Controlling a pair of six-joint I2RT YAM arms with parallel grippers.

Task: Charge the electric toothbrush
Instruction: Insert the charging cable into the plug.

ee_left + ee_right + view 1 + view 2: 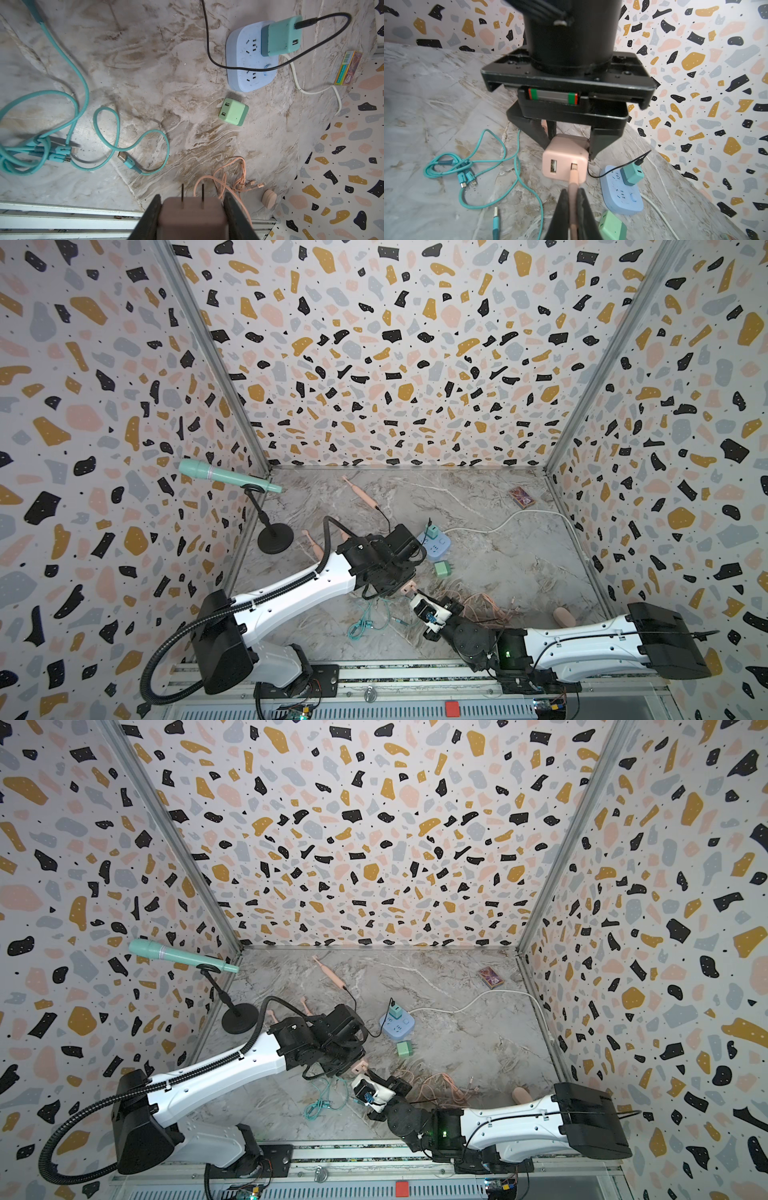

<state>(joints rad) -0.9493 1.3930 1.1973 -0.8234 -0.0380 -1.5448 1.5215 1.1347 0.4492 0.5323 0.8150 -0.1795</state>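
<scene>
**Pink cable and pink adapter meet between the two pincers**

The left pincer [192, 216] is opened only as wide as the pink adapter [564, 164], and it holds this adapter by two opposite sides, above the surface [478, 497]. In the left wrist view the two metal prongs of the adapter point away from the pincer. The face with the two USB ports is turned to the right arm.

The right pincer [572, 207] is closed almost fully. Its two fingers press on the pink cable [573, 178], just behind the plug. The plug sits in one port of the pink adapter and the port beside it is free. In both top views the two pincers are close together, in the near middle part of the surface.

The toothbrush [360, 494] is pink and lies flat near the far wall, well apart from both pincers. A black cable [209, 52] leaves its thick end and passes behind the left arm. A black cable is also plugged in the teal adapter [280, 37], which stands in the blue power strip [249, 68].

A green adapter [233, 112] lies alone just beside the power strip, on the near side. A teal cable [129, 164] lies in loose loops on the surface near the left arm. A mint microphone [220, 475] rests on a black stand in the far left corner.
</scene>
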